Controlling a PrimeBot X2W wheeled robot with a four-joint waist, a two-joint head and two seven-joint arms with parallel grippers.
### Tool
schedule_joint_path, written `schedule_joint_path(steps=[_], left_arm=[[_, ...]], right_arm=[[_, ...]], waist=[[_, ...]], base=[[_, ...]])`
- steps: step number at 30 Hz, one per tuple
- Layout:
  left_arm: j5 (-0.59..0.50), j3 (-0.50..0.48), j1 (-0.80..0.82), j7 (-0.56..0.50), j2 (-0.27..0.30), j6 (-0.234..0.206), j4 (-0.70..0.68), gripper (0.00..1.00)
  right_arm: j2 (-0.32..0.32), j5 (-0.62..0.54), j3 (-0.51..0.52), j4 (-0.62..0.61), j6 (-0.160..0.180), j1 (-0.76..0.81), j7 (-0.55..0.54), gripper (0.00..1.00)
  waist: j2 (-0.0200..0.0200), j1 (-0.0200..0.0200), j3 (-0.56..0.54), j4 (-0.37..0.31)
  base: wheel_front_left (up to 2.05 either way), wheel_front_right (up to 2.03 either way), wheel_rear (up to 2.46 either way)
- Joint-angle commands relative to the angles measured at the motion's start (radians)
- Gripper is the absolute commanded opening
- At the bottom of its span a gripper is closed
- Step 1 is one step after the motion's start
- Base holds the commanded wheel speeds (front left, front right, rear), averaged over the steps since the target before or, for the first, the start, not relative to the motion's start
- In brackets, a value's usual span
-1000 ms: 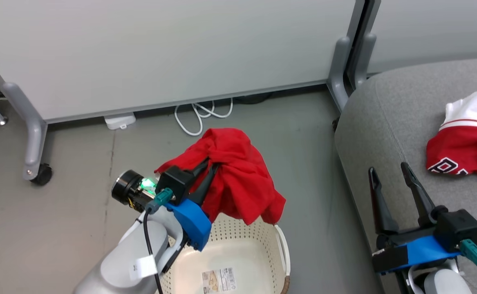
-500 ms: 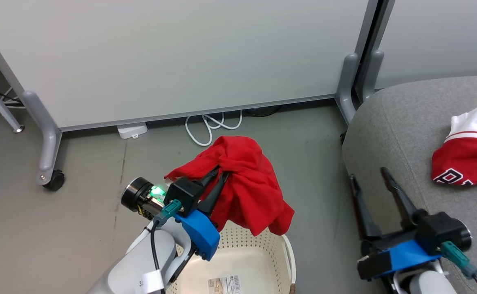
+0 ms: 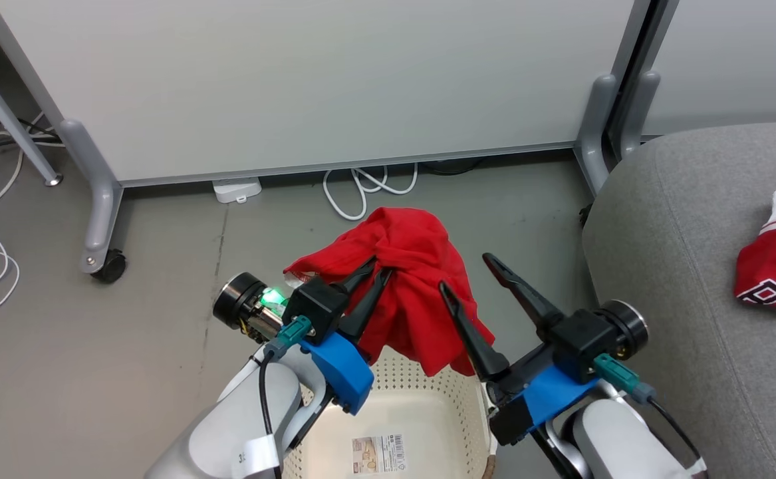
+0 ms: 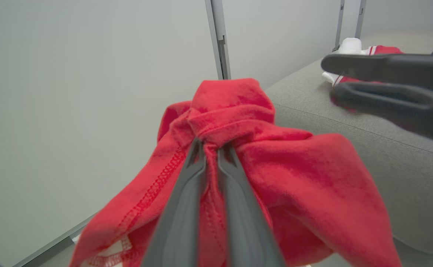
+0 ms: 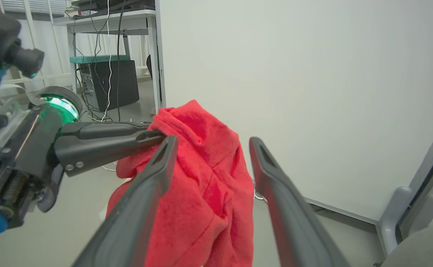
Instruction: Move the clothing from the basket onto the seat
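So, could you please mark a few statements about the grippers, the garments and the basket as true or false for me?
1. The left gripper is shut on the plain red garment. True.
2. That garment hangs above the basket. True.
3. The right gripper has its fingers closed on the garment. False: its fingers are spread open, not clamped on it.
4. The jersey lies in the basket. False: it lies on the seat.
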State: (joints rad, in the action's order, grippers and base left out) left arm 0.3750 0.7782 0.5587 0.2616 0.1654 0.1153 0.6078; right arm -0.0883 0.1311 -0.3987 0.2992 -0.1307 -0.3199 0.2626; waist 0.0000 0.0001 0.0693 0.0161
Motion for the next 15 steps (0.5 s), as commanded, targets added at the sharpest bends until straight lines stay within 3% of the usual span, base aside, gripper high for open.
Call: schedule_joint_path(steps=[1,12,13,14,15], left_arm=[[-0.009,-0.004,0.021,0.005,-0.003,0.005,-0.004,0.0],[-0.024,-0.005,0.057,0.005,-0.023,0.012,-0.026,0.0],[-0.025,-0.004,0.058,0.005,-0.024,0.013,-0.028,0.0],[-0.026,-0.003,0.059,0.005,-0.025,0.013,-0.03,0.0],[-0.026,-0.003,0.06,0.005,-0.026,0.014,-0.031,0.0]], right_arm=[[-0.001,0.006,-0.013,0.019,0.0,-0.024,0.003,1.0],[0.014,-0.026,-0.12,0.213,0.0,-0.139,0.003,1.0],[0.014,-0.033,-0.124,0.235,0.0,-0.145,0.003,0.75],[0.017,-0.033,-0.122,0.252,0.0,-0.15,0.003,0.25],[0.021,-0.031,-0.12,0.268,0.0,-0.159,0.003,0.0]], waist=[[0.0,-0.0001,0.006,0.007],[0.0,-0.0001,0.044,0.031],[0.0,-0.0001,0.045,0.031],[0.0,-0.0001,0.047,0.031],[0.0,-0.0001,0.049,0.031]], base=[[0.0,0.0,0.0],[0.0,0.0,0.0],[0.0,0.0,0.0],[0.0,0.0,0.0],[0.0,0.0,0.0]])
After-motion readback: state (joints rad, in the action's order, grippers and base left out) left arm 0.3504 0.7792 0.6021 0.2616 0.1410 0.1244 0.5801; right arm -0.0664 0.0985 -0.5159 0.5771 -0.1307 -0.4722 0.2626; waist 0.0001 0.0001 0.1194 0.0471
